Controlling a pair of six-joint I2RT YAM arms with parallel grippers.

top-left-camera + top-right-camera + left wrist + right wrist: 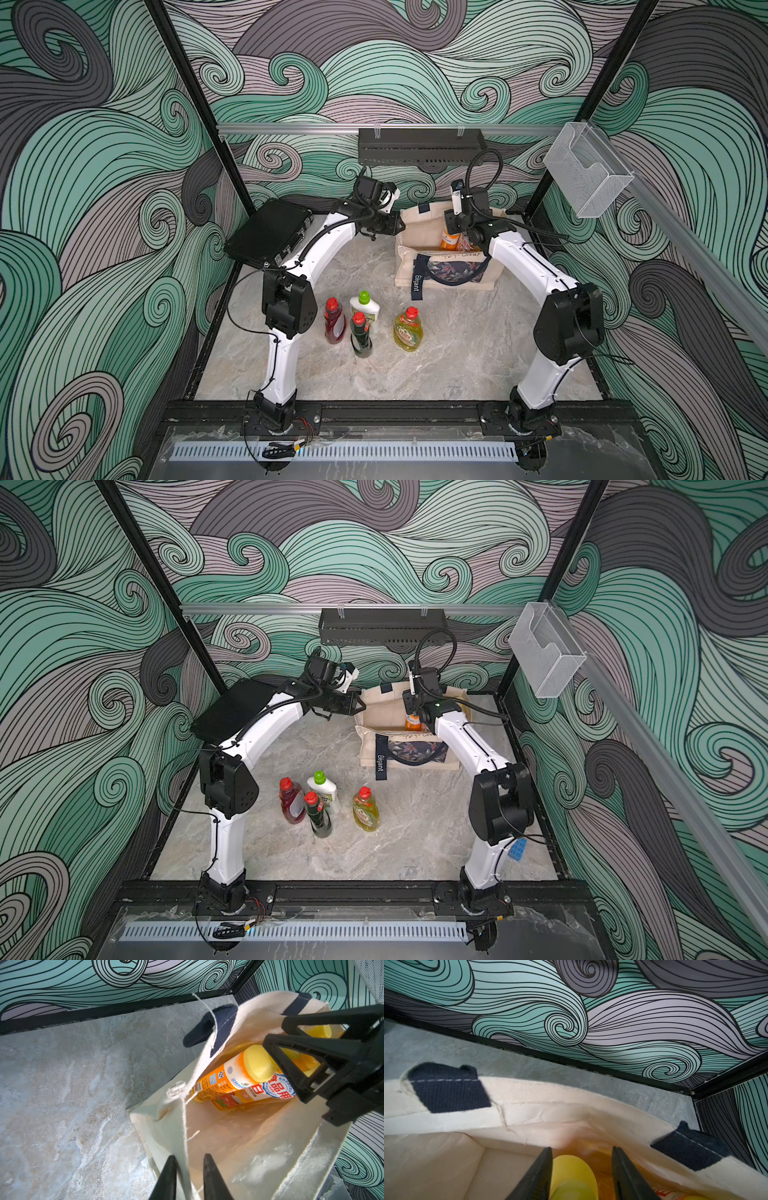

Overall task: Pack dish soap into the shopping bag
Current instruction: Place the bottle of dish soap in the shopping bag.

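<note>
Slotted grey strip (pixel 345 451): front edge, with both arm bases just behind it.

Table (pixel 457 374): grey marbled slab, flat, mostly bare between the arms.

Dish soap, unpacked: four bottles upright near the front, long axes vertical, caps up. Red bottle (pixel 334 322), dark-green bottle (pixel 359 334) and white green-capped bottle (pixel 364 305) cluster just beside the left arm. Yellow red-capped bottle (pixel 407 330) stands a little apart, toward the right arm.

Shopping bag (pixel 403 266): far half of the table, upright, mouth open.

Dish soap, packed: orange bottles (pixel 224 1078) inside the bag, leaning, yellow caps uppermost.

Left gripper (pixel 190 1155): jaws slightly apart astride the bag's rim, with a gap showing beside the cloth.

Right gripper (pixel 581 1148): down in the bag's mouth, jaws apart around a yellow cap (pixel 573 1172), clamping nothing.

Judgement: the unpacked bottles lie back toward the bases from both tools. The left arm is nearer the cluster. The right gripper probably needs to lift above the rim first.

Black hard case (pixel 268 232): far left corner.

Walls: wave-patterned panels close on three sides.
</note>
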